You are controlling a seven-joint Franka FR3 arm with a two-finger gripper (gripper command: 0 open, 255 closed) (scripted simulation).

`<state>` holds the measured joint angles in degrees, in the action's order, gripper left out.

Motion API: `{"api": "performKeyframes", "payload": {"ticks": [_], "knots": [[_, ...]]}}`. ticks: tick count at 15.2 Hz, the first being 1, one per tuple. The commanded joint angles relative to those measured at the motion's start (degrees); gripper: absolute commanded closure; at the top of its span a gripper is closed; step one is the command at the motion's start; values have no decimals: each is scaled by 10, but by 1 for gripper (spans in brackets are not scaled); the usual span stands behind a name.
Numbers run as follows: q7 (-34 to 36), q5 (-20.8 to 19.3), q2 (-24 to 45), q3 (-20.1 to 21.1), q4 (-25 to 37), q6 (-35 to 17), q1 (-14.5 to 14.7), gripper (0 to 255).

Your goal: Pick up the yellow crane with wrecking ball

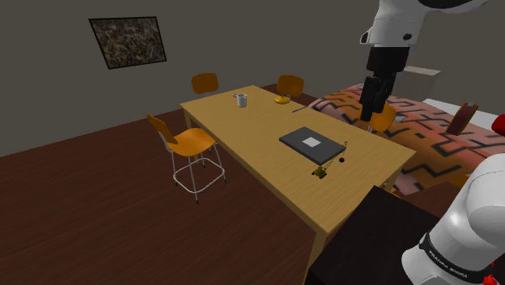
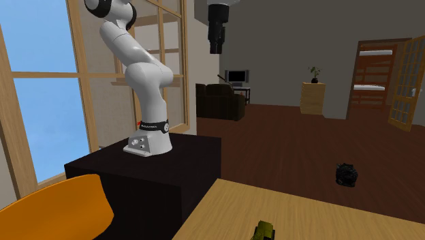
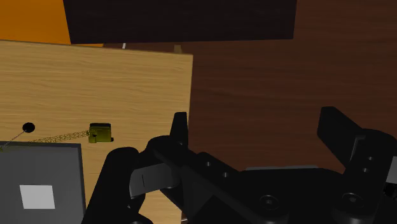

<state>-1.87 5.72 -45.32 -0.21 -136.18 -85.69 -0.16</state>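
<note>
**A:** How many of each thing on the desk point(image 1: 243, 150)?

**B:** One yellow crane point(image 1: 322, 170); one black wrecking ball point(image 3: 28, 127) on its line; one dark grey slab point(image 1: 311, 142) with a white label; one metal cup point(image 1: 240, 99) near the far short edge. Around the desk there are four orange chairs point(image 1: 192, 139) (the fourth sits partly behind the arm point(image 1: 396, 32)).

**A:** And where does the crane lie?

**B:** Near the short edge closest to the stand point(image 1: 364, 235), just beside the slab's corner.

**A:** Which way does it point?

**B:** Its long axis runs roughly parallel to that short edge. The cab end is toward the long edge that borders the bare floor point(image 3: 254, 76); the boom reaches the opposite way, toward the slab's corner; the ball lies near the boom's tip.

**A:** The hand?

**B:** The hand point(image 3: 257, 137) is released, fingers apart with nothing between them; it hangs high, well apart from the crane.
</note>
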Motion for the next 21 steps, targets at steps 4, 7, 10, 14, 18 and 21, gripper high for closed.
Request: {"api": "performKeyframes", "payload": {"ticks": [4, 7, 10, 14, 18, 21], "knots": [[-19, -13, 17, -15, -37, -56, -9, 0], [-37, -24, 43, -30, -67, -115, -18, 0], [-55, -35, 76, -46, -91, -175, -26, 0], [-79, -45, 134, -68, -112, -257, -37, 0], [-105, -49, 205, -91, -119, -338, -45, 0], [-126, -46, 266, -109, -115, -397, -49, 0]]}}
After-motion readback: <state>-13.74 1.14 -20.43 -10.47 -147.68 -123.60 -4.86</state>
